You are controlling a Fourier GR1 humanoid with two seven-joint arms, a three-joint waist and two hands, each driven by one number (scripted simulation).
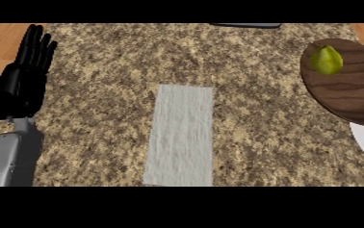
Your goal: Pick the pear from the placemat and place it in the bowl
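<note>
Nearest, at about six o'clock from the counter's middle, lies the pale grey placemat [180,135], a long strip running toward twelve, with nothing on it. At nine to ten o'clock the left hand [27,75] stands at rest by the counter's left edge, fingers straight, together and pointing up, holding nothing; its grey forearm comes in from the lower left corner. The right hand does not show. The speckled granite counter [99,126] spreads between them.

Farther off, at about two o'clock, the dark wooden bowl [340,85] is cut by the right edge, well apart from the placemat. The yellow-green pear [326,60] already lies inside it, near the far rim, stem end toward twelve. By this the placing looks done.

As a judgement, the pear is light, stiff and smooth-skinned, somewhat slippery and apt to bruise and roll. The best hold would be round its broad lower belly, thumb opposite fingers, not at the narrow neck.

At twelve o'clock a dark flat object [245,25] just shows at the far edge; what it is I cannot tell.
</note>
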